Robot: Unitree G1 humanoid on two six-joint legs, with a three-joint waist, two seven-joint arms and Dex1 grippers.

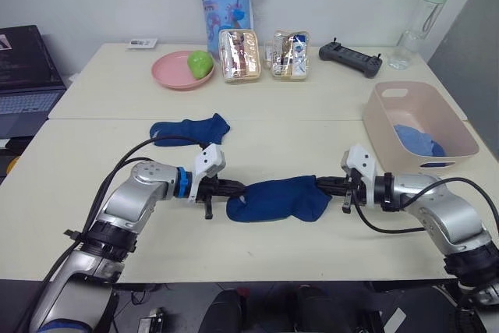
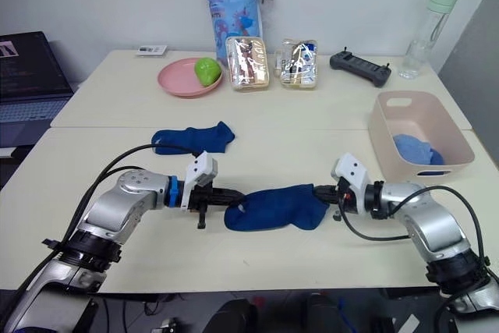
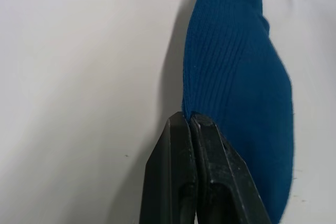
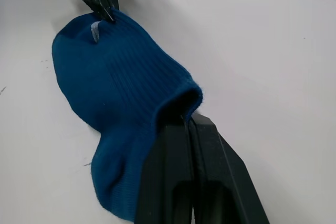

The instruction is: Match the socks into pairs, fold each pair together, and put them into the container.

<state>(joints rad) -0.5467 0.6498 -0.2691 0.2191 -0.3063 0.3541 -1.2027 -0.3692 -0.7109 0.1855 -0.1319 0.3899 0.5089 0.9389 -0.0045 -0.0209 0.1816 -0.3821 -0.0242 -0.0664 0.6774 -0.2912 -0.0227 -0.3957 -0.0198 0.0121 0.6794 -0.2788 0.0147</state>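
Both grippers pinched tight on sock (image 1: 279, 199) mid-table, left gripper (image 1: 236, 189) and right gripper (image 1: 324, 185) at opposite ends. Likely a single sock. Lay it flat, match it with the other blue sock, fold together, then tub (image 1: 380, 120).

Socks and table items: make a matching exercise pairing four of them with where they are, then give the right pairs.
Things:
1. blue sock
2. second blue sock
3. light blue sock
4. green fruit

Places:
A. on the pink plate
B. inside the pink tub
C. pinched at both ends between the left gripper and the right gripper
D. flat on the table, untouched

Pairs: 1-C, 2-D, 3-B, 4-A
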